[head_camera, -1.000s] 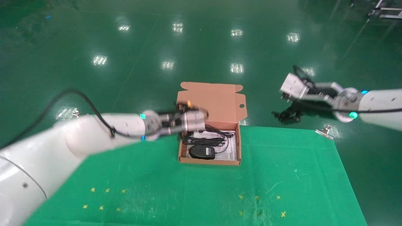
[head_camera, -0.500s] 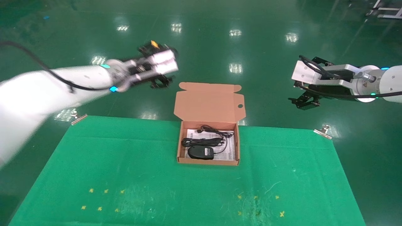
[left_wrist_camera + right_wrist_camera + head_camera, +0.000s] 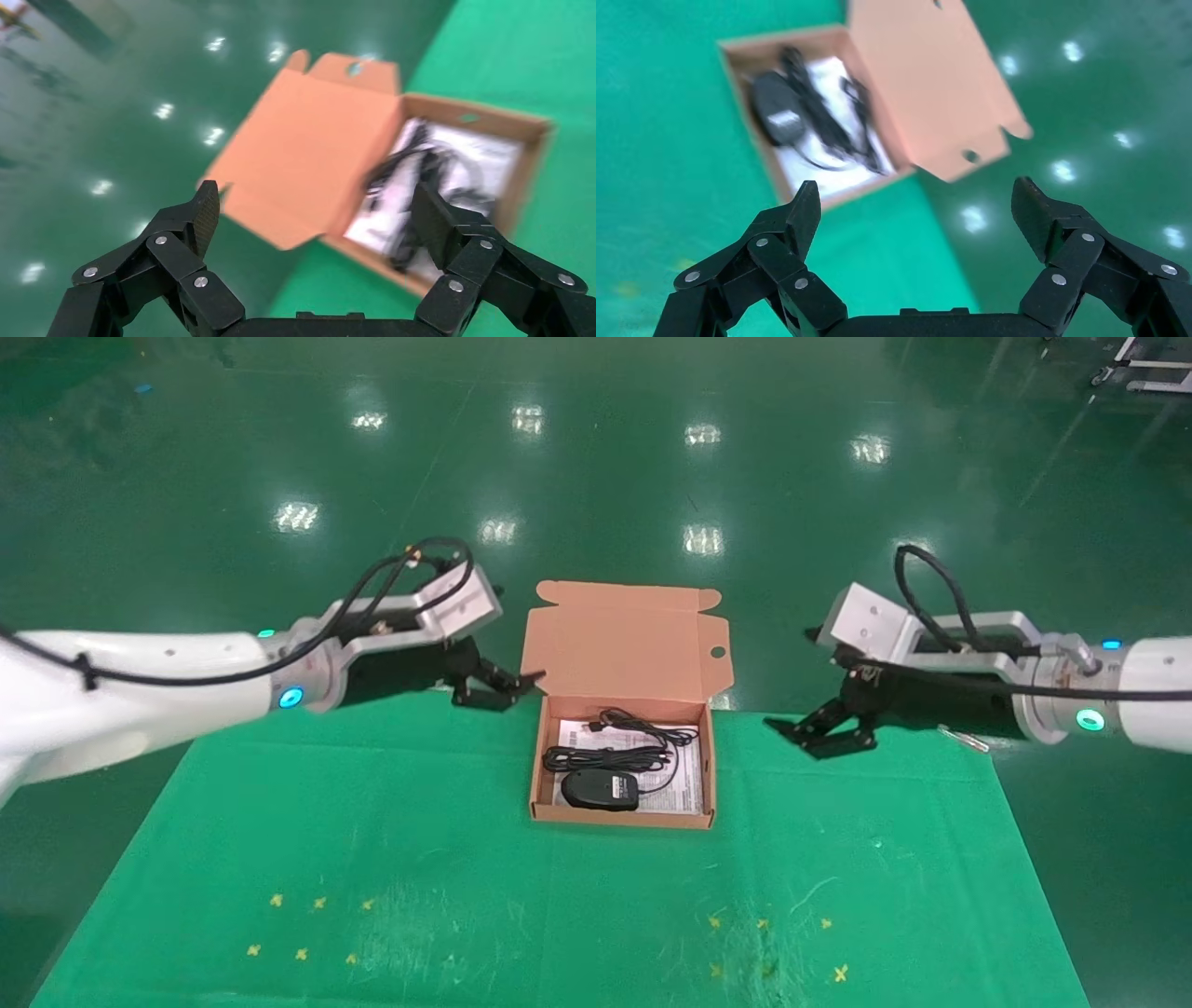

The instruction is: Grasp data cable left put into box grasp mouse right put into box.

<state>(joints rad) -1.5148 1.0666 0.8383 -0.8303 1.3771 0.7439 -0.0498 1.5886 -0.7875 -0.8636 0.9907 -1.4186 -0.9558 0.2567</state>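
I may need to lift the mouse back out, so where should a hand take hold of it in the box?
Grip the small black oval mouse across its narrow sides, coming from straight above: it lies flat near the front wall of the shallow cardboard box, beside the coiled black cable.

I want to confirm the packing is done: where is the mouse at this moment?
In the head view the mouse lies inside the box, near its front wall, on a white sheet, with the data cable just behind it.
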